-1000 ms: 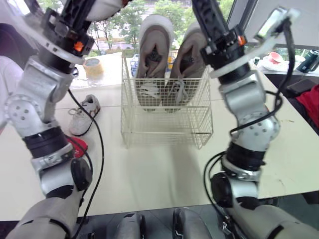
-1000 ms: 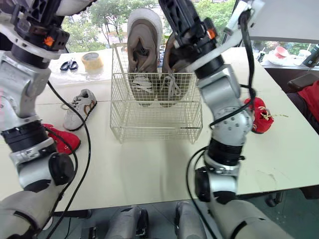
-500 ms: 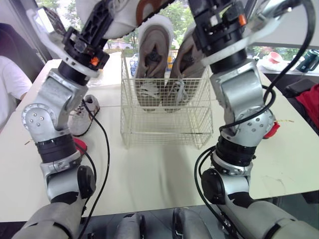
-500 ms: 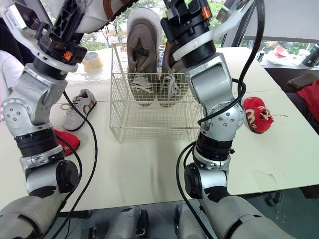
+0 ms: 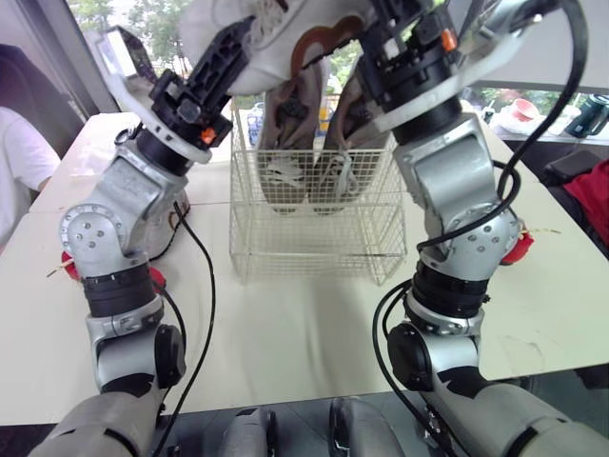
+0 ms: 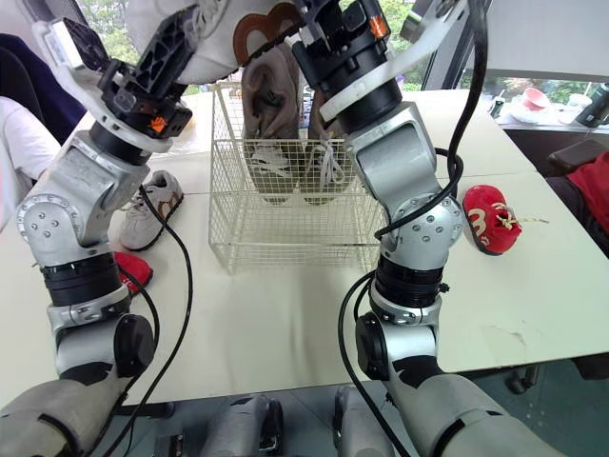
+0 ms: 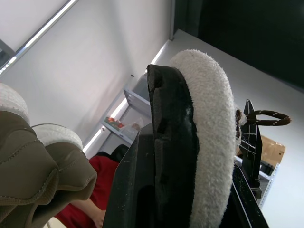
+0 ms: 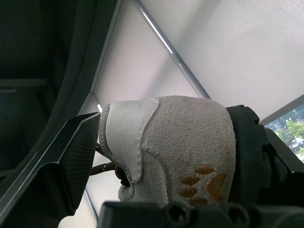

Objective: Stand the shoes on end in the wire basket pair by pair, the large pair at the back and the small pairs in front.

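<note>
While both arms reach high over the basket (image 6: 297, 233), a small white shoe (image 6: 217, 40) hangs between them. The right pincer (image 8: 166, 142) is open around its suede upper. The left pincer (image 7: 209, 152) seems to pinch the front part by the laces, far finger half hidden. Large pair (image 6: 276, 114) upright at back. Shoe looks light, soft-walled, stiffer at the sole: better gripped by sole and heel. Mate (image 6: 145, 211) lies on the table (image 6: 285, 333).

You've got a white shoe (image 6: 205, 43) with brown trim up high, clamped in the left only: right gripper (image 8: 166, 142) open around its suede side with the orange paw print, left gripper (image 7: 213, 118) on the front part by the laces. Straight below them, the wire basket (image 5: 314, 249), big grey-brown pair (image 5: 284, 143) on end at its back. Another white shoe (image 6: 147, 211) lies flat below-left.
</note>
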